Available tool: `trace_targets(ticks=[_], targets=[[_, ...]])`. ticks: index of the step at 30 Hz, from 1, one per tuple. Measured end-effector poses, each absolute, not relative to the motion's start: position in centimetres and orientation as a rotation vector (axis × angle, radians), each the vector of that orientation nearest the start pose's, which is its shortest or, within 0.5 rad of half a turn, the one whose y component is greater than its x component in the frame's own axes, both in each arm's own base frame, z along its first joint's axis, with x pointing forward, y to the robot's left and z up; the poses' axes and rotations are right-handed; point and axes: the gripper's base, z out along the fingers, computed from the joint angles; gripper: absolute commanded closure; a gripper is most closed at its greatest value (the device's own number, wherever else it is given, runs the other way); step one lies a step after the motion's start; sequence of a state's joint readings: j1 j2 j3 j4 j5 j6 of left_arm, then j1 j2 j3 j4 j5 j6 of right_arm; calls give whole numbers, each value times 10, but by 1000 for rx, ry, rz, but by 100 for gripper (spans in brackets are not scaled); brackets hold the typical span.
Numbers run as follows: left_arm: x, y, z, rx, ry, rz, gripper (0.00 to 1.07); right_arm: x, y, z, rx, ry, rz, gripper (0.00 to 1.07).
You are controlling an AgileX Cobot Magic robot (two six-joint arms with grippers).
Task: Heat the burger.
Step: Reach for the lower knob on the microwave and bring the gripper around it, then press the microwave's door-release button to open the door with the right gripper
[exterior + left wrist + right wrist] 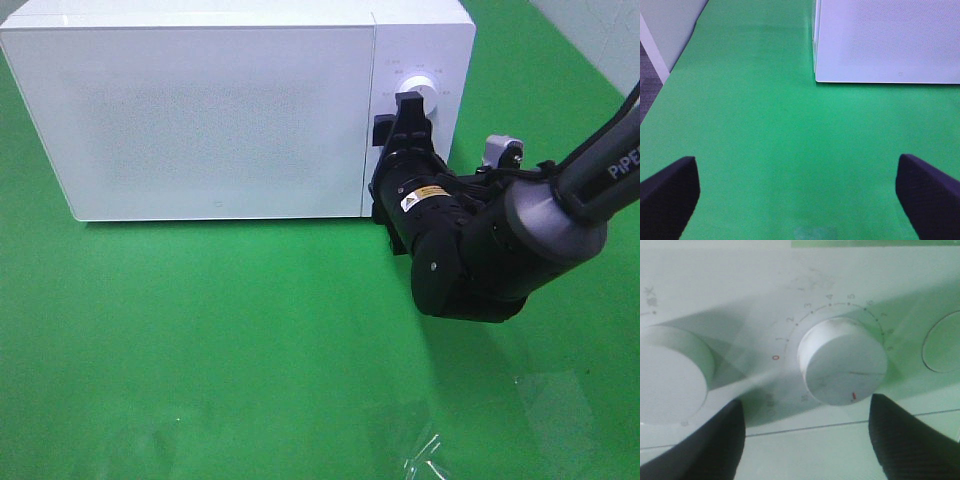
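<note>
Green table (200, 350), closed microwave (200, 110): your right pincer (807, 435) sits released astride the timer knob (842, 362) for dialing; left pincer (797, 195) spread, empty.

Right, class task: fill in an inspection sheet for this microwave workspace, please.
Surface: green mat.
Job's things: white microwave, door shut; burger not seen.
Clutter: what looks like clear film near the front edge.
Grippers: left gripper open over the mat; right gripper open, its fingers either side of the timer dial.
Cables: black cable along the right arm.
Surroundings: pale wall at the back right.
</note>
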State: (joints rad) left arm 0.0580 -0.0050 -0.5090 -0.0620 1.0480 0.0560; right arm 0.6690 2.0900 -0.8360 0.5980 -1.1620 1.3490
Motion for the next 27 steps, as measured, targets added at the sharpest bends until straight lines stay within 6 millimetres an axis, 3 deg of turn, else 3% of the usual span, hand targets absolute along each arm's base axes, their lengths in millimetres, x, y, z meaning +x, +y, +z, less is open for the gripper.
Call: trace_targets(ticks=[6, 19, 27], targets=[[-6, -5, 281, 1, 2016, -1, 7, 317, 190, 126, 1188, 1387, 1248, 35], [-6, -5, 281, 1, 2016, -1, 7, 289, 175, 121, 1130, 1538, 1178, 35], [-6, -5, 281, 1, 2016, -1, 7, 271, 165, 142, 960, 1629, 1097, 35]])
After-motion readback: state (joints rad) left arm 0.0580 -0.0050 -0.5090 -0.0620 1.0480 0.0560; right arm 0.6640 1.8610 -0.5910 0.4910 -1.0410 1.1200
